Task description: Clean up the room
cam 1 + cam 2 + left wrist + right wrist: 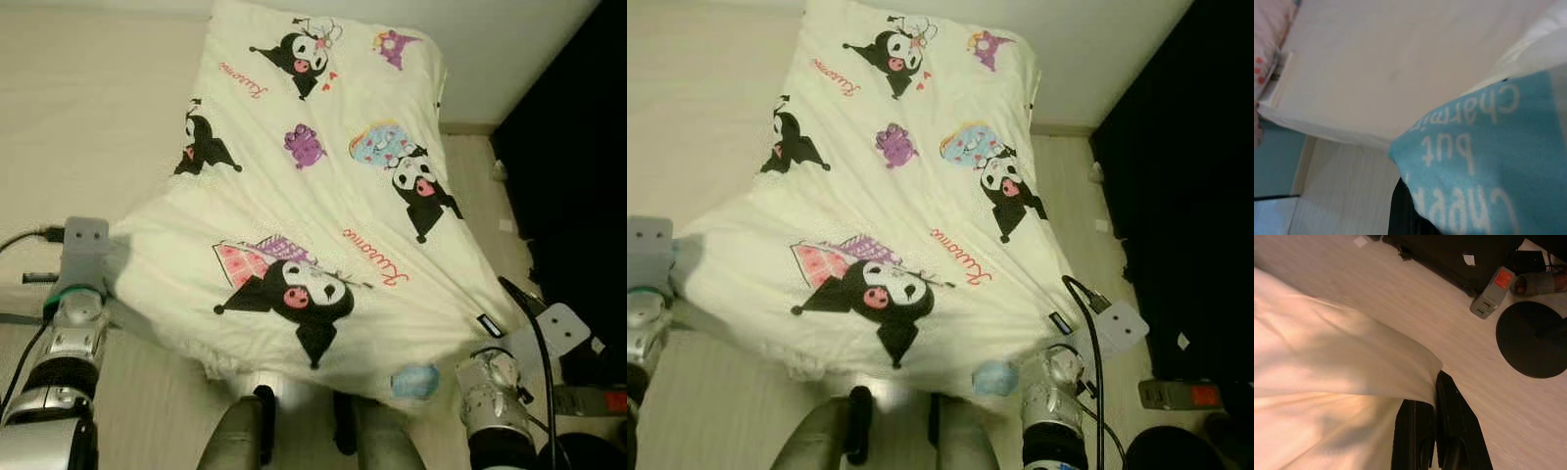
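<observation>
cream blanket (323,196) with black cartoon prints

head eyes overhead on blanket (323,196), wrist views close

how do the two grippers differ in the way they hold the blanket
The left gripper sits at the blanket's left corner, pinching a blue printed patch with white lettering; the right gripper sits at the right corner, pinching plain cream cloth. Bed shows behind the left one, bare wood floor and a power strip behind the right one. Both are shut on the blanket's near edge, holding it spread.
</observation>
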{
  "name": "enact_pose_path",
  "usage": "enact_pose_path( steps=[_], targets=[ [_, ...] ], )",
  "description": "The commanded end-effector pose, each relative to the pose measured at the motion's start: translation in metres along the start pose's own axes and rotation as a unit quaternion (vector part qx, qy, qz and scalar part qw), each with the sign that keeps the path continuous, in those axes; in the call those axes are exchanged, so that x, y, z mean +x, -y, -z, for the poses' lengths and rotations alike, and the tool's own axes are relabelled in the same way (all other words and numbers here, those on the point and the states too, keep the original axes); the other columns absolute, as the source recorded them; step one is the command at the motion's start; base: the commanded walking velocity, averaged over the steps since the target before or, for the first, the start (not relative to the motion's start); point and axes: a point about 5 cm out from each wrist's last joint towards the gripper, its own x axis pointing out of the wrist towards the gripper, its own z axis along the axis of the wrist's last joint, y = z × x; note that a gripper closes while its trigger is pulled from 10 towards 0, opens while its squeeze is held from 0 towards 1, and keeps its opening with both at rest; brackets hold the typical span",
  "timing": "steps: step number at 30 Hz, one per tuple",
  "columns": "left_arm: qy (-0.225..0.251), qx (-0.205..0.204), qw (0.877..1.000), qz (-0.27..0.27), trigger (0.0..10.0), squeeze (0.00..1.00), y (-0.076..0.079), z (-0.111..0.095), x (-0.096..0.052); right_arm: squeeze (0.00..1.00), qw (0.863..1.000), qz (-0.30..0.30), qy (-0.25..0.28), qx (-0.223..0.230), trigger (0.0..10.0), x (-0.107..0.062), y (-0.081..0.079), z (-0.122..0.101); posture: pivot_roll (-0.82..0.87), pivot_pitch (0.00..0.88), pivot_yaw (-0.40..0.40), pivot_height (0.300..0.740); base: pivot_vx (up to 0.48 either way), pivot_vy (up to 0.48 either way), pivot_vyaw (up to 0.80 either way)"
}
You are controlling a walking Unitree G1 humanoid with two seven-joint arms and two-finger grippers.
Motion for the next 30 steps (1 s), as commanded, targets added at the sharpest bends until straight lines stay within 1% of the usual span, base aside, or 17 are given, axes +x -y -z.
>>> enact_pose_path(
  steps=[1,5,6,7,8,11,14,15,17,18,19,20,25,26,28,29,30],
  targets=[
    [-0.027,0.026,0.999,0.014,10.0,0.00,-0.002,0.021,-0.004,0.00,0.999,0.018,-0.018,-0.023,0.0,-0.001,0.015,0.012,-0.05,0.284,0.034,0.740,0.000,0.000,0.00],
    [-0.029,0.057,0.997,0.036,10.0,0.00,0.003,0.031,-0.009,0.00,0.998,0.012,-0.030,-0.045,0.0,-0.002,0.017,0.019,-0.05,0.288,0.027,0.740,0.000,0.000,0.00],
    [-0.030,0.072,0.996,0.044,10.0,0.00,0.007,0.034,-0.011,0.00,0.998,0.008,-0.036,-0.057,0.5,-0.004,0.018,0.023,-0.05,0.289,0.024,0.740,0.000,0.000,0.00],
    [-0.030,0.072,0.996,0.044,10.0,0.00,0.007,0.034,-0.011,0.00,0.998,0.008,-0.036,-0.057,0.5,-0.004,0.018,0.023,-0.05,0.289,0.024,0.740,0.000,0.000,0.00],
    [-0.033,0.074,0.996,0.044,10.0,0.00,0.008,0.035,-0.011,0.00,0.998,0.007,-0.038,-0.058,10.0,-0.005,0.018,0.024,-0.05,0.289,0.024,0.740,0.000,0.000,0.00],
    [-0.037,0.075,0.995,0.045,10.0,0.00,0.010,0.036,-0.012,0.00,0.997,0.002,-0.050,-0.058,10.0,-0.007,0.018,0.029,-0.05,0.289,0.024,0.740,0.000,0.000,0.00],
    [-0.036,0.077,0.995,0.043,10.0,0.00,0.010,0.034,-0.011,0.00,0.995,-0.028,-0.074,-0.065,10.0,-0.010,0.012,0.037,-0.05,0.289,0.024,0.740,0.000,0.000,0.00],
    [-0.032,0.076,0.996,0.038,10.0,0.00,0.010,0.030,-0.010,0.66,0.991,-0.061,-0.091,-0.072,10.0,-0.014,0.005,0.042,-0.06,0.287,0.026,0.740,0.000,0.000,0.00],
    [-0.031,0.076,0.996,0.033,10.0,0.00,0.009,0.029,-0.010,0.66,0.989,-0.074,-0.107,-0.076,10.0,-0.016,0.002,0.046,-0.06,0.287,0.026,0.740,0.000,0.000,0.00],
    [-0.033,0.075,0.996,0.019,10.0,0.92,0.005,0.027,-0.009,1.00,0.987,-0.063,-0.124,-0.081,10.0,-0.018,0.005,0.052,-0.06,0.286,0.025,0.740,0.000,0.000,0.00],
    [-0.033,0.075,0.996,0.019,10.0,0.92,0.005,0.027,-0.009,1.00,0.987,-0.063,-0.124,-0.081,10.0,-0.018,0.005,0.052,-0.06,0.286,0.025,0.740,0.000,0.000,0.00],
    [-0.036,0.069,0.997,0.010,10.0,1.00,0.003,0.027,-0.008,1.00,0.989,-0.017,-0.129,-0.069,10.0,-0.018,0.015,0.053,-0.06,0.287,0.021,0.740,0.000,0.000,0.00],
    [-0.037,0.066,0.997,-0.002,10.0,1.00,0.000,0.028,-0.008,1.00,0.993,0.028,-0.108,-0.048,10.0,-0.016,0.024,0.045,-0.06,0.287,0.018,0.740,0.000,0.000,0.00],
    [-0.039,0.065,0.997,-0.009,10.0,1.00,-0.001,0.028,-0.008,0.14,0.994,0.033,-0.089,-0.051,10.0,-0.015,0.026,0.041,-0.06,0.287,0.018,0.740,0.000,0.000,0.00],
    [-0.039,0.065,0.997,-0.009,10.0,1.00,-0.001,0.028,-0.008,0.14,0.994,0.033,-0.089,-0.051,10.0,-0.015,0.026,0.041,-0.06,0.287,0.018,0.740,0.000,0.000,0.00],
    [-0.043,0.068,0.996,-0.035,10.0,1.00,-0.006,0.029,-0.007,0.00,0.997,0.023,-0.057,-0.048,10.0,-0.018,0.020,0.030,-0.06,0.287,0.018,0.740,0.000,0.000,0.00],
    [-0.047,0.071,0.995,-0.053,10.0,1.00,-0.010,0.030,-0.007,0.00,0.998,0.008,-0.038,-0.046,10.0,-0.019,0.014,0.024,-0.06,0.284,0.015,0.740,0.000,0.000,0.00]
  ],
)
